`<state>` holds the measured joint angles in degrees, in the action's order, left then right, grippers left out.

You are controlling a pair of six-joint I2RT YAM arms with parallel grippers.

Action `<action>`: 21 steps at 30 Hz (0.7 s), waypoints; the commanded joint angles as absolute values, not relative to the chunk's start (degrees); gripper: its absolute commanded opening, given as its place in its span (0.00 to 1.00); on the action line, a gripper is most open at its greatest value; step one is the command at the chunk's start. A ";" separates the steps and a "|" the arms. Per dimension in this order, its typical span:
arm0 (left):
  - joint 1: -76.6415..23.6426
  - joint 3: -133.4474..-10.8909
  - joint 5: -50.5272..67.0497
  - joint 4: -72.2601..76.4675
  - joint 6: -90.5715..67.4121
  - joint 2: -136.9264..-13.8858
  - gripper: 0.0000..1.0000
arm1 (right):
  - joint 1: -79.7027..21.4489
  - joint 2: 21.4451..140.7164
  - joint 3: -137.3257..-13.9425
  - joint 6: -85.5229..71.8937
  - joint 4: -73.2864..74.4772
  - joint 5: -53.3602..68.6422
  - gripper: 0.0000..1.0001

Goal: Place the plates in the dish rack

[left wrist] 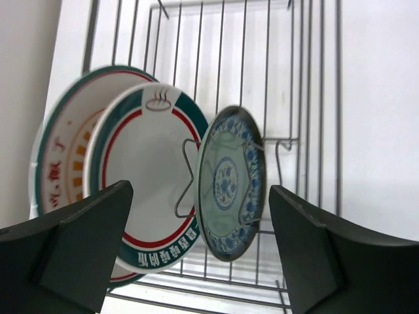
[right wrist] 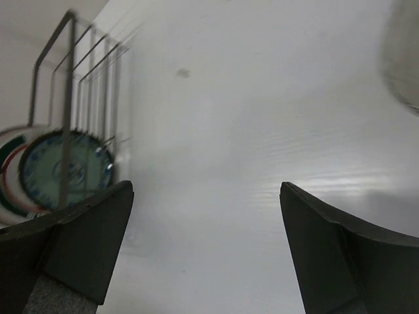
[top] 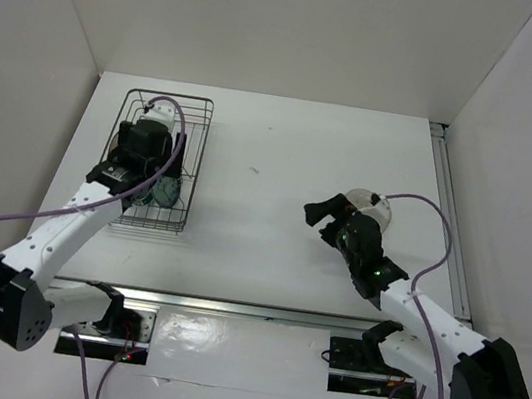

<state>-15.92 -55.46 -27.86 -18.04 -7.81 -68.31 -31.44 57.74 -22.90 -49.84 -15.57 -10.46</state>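
Note:
The dark wire dish rack [top: 199, 148] stands at the back left. In the left wrist view three plates stand upright between the dividers of the rack [left wrist: 288, 78]: the orange-centred plate [left wrist: 62, 154] at the left, the white plate with red ring and green rim [left wrist: 147, 190] in the middle, and the smaller teal patterned plate [left wrist: 229, 183] at the right. My left gripper [left wrist: 200, 261] is open and empty just above them, and it hovers over the rack in the top view [top: 146, 155]. My right gripper [top: 322, 219] is open and empty above the bare table [right wrist: 206, 261].
A clear round object [top: 374, 205] sits on the table behind my right wrist and is a blur in the right wrist view [right wrist: 402, 59]. That view also shows the rack [right wrist: 69, 98] and the teal plate [right wrist: 62, 171] far left. White walls enclose the table.

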 commanded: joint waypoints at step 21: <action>-16.08 -52.65 0.08 -10.02 -9.40 -47.55 1.00 | -18.99 68.02 -22.42 -80.06 0.89 -36.47 0.87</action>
